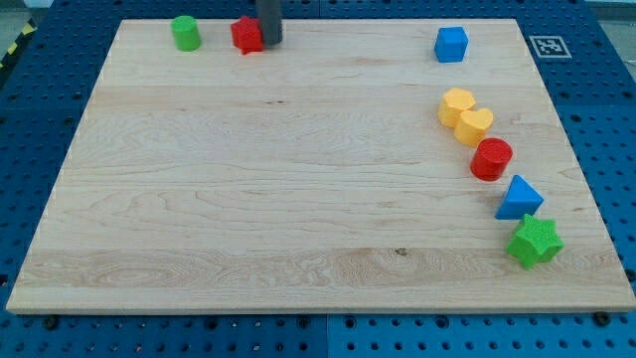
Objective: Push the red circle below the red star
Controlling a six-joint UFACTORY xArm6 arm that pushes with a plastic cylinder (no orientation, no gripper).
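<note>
The red circle (491, 159) lies at the view's right, touching a yellow heart (476, 125) above it. The red star (246, 35) sits near the board's top edge, left of centre. My rod comes down from the view's top, and my tip (269, 42) rests right beside the red star, on its right side, touching or nearly touching it. The tip is far from the red circle, which is down and to the right.
A green cylinder (185, 33) stands left of the red star. A blue cube (451, 44) sits at the top right. A yellow hexagon (456, 104) adjoins the heart. A blue triangle (519, 198) and a green star (536, 241) lie below the red circle. The wooden board (298, 199) rests on a blue pegboard.
</note>
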